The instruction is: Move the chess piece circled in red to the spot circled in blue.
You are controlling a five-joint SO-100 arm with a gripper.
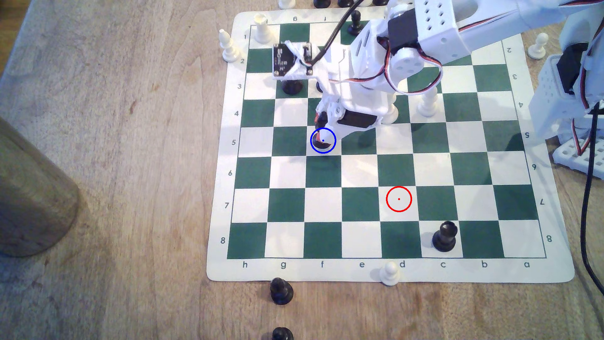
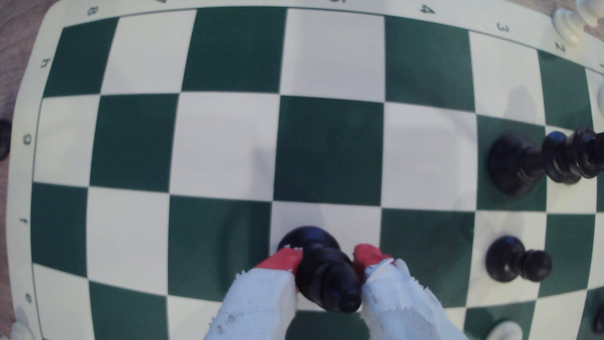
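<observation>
Wooden tabletop (image 1: 130, 163) is carrying the green-and-white board (image 1: 359, 202), over which the white arm (image 1: 434, 36) is reaching. Its gripper (image 2: 327, 263) is clasping the black bishop (image 2: 322, 278), whose round base is sitting on the blue-ringed white square (image 1: 330, 148). Placement seems nearly finished; next the jaws should part and rise straight. Glossy, bulbous, pointed, the bishop is leaning slightly.

White printed arm (image 1: 434, 36), black servos, red-white-black wires looping, black cable trailing; gripper (image 2: 327, 261) fingers (image 2: 258, 294) cloth-wrapped, red at the tips.
</observation>
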